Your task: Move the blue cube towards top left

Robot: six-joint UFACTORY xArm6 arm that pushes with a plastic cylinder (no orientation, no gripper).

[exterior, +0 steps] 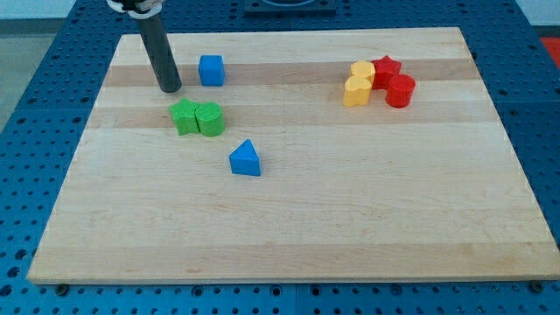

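The blue cube (211,69) sits on the wooden board (289,219) near the view's top left. My tip (170,88) touches the board just left of and slightly below the cube, with a small gap between them. The dark rod rises from the tip toward the view's top left. A blue triangular block (246,159) lies lower, toward the board's middle left.
Two green blocks (197,117) sit touching each other just below my tip and to its right. At the view's top right, two yellow blocks (358,83) and two red blocks (393,80) form a cluster. A blue perforated surface (44,105) surrounds the board.
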